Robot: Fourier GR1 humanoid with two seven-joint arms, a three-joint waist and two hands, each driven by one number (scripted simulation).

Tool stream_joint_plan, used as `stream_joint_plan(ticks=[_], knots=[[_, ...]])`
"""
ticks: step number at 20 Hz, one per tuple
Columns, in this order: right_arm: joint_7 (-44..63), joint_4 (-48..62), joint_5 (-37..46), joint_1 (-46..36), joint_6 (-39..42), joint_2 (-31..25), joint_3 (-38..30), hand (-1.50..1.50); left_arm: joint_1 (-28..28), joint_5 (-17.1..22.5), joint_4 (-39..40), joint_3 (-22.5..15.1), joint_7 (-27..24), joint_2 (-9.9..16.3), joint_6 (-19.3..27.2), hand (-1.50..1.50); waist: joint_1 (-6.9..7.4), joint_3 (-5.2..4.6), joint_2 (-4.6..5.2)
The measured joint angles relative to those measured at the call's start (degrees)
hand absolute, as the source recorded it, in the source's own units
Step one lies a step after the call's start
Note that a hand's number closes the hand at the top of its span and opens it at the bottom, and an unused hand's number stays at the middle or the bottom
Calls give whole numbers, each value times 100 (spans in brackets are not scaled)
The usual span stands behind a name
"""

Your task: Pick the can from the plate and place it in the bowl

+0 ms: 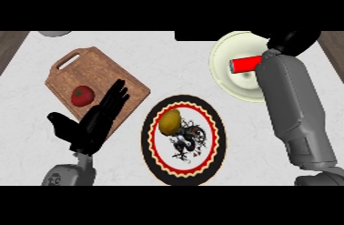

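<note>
Can: the red can (246, 63) is lying on its side in the cream bowl (228, 69), its long axis running across the view from left to right; a pale end cap is facing left, and the right end is passing behind the right forearm (295, 110); no writing or brand can be read on it.
Bowl: it is sitting near the far right of the bench (168, 51); its right part is being covered by the forearm, and its left rim is showing bare.
Right hand: the black right hand (292, 41) is showing above the bowl's far right rim, beside the can's hidden end; I cannot tell how its fingers are standing, nor whether it is touching the can.
Left hand: the left hand (91, 124) is hanging at the lower left with its fingers (115, 97) straight and released, holding nothing; the fingertips are overlapping the right part of the wooden cutting board (94, 67).
Plate: the patterned plate (183, 140), with black and red rings and a dark dragon figure, is lying near the front middle; a yellow lemon (170, 121) is resting on its upper left part.
Board: a red tomato (82, 95) is lying on its lower left part, just beside the left fingers.
Open room: bare bench is showing between board and bowl, and left of the board; dark wood strips are showing past both side edges.
</note>
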Motion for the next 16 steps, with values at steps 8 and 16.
stream_joint_plan(ticks=[8, 16], knots=[[590, -1663, 417, 842, -356, 617, 1540, -150, 75, -35, 103, 21, -71, 8, -9, 0, -37, -16, -94], [1533, -2720, 1196, 1901, -393, 712, 3227, 150, 21, -26, 130, -4, -29, 4, -49, 0, 59, -20, -130]])
